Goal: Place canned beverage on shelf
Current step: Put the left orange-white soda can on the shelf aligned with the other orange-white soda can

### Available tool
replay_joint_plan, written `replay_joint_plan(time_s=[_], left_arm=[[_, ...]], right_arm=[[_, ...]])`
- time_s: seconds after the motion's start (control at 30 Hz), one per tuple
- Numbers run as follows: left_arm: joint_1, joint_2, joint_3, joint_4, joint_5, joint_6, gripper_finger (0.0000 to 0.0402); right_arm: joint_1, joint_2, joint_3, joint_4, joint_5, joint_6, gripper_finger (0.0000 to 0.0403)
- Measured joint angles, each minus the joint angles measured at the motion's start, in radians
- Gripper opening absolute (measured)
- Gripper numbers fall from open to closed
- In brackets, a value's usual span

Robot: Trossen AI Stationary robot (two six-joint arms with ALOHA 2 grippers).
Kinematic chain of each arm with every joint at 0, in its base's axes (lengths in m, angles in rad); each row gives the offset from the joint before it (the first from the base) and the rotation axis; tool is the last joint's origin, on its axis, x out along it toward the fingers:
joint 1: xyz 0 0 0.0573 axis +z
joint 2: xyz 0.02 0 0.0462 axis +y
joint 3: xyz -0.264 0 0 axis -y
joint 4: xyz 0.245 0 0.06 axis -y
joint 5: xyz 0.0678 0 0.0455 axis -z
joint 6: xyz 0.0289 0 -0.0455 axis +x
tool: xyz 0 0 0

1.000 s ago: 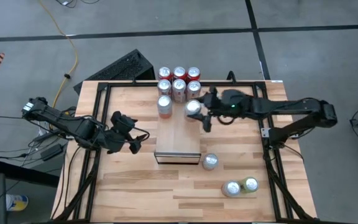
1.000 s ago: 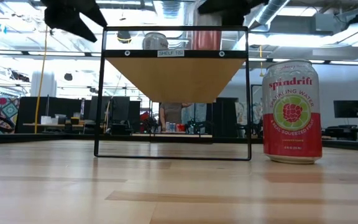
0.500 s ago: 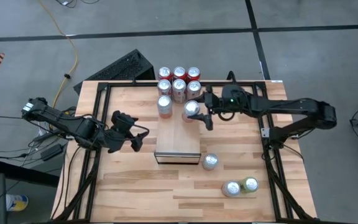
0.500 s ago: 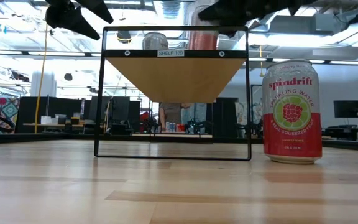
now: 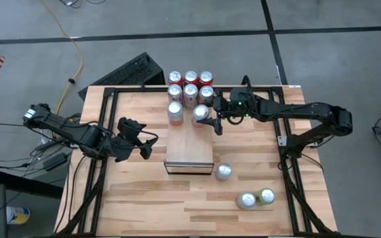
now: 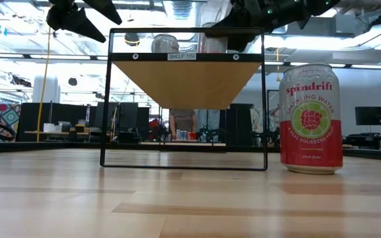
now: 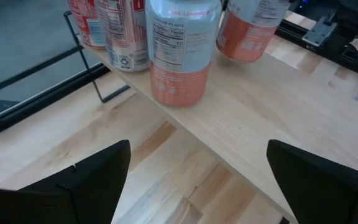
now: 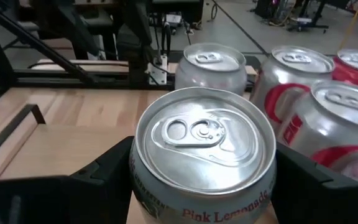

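High view: right tool [image 5: 207, 121] grips a can [image 5: 202, 114] over the shelf [image 5: 189, 147].

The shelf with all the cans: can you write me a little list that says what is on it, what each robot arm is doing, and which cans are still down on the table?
shelf: raised wooden platform, front part bare
cans on shelf: six packed at the back, one more in front of them
right gripper: fingers around a Pink Lemonade can, upright over the shelf
left gripper: open, empty, beside the shelf
cans on table: one near the shelf's front, two farther out
nearest can, low view: Spindrift can, upright
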Motion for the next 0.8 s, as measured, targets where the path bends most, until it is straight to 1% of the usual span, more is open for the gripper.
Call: replay_joint_plan(time_s=[0.17,0.8], left_arm=[[0.000,0.000,0.000,-0.002,-0.005,0.000,0.0363],[0.000,0.000,0.000,-0.002,-0.011,-0.015,0.0363]], right_arm=[[-0.010,0.011,0.000,-0.014,0.007,0.025,0.0286],[-0.003,0.008,0.002,-0.037,0.023,0.026,0.0350]])
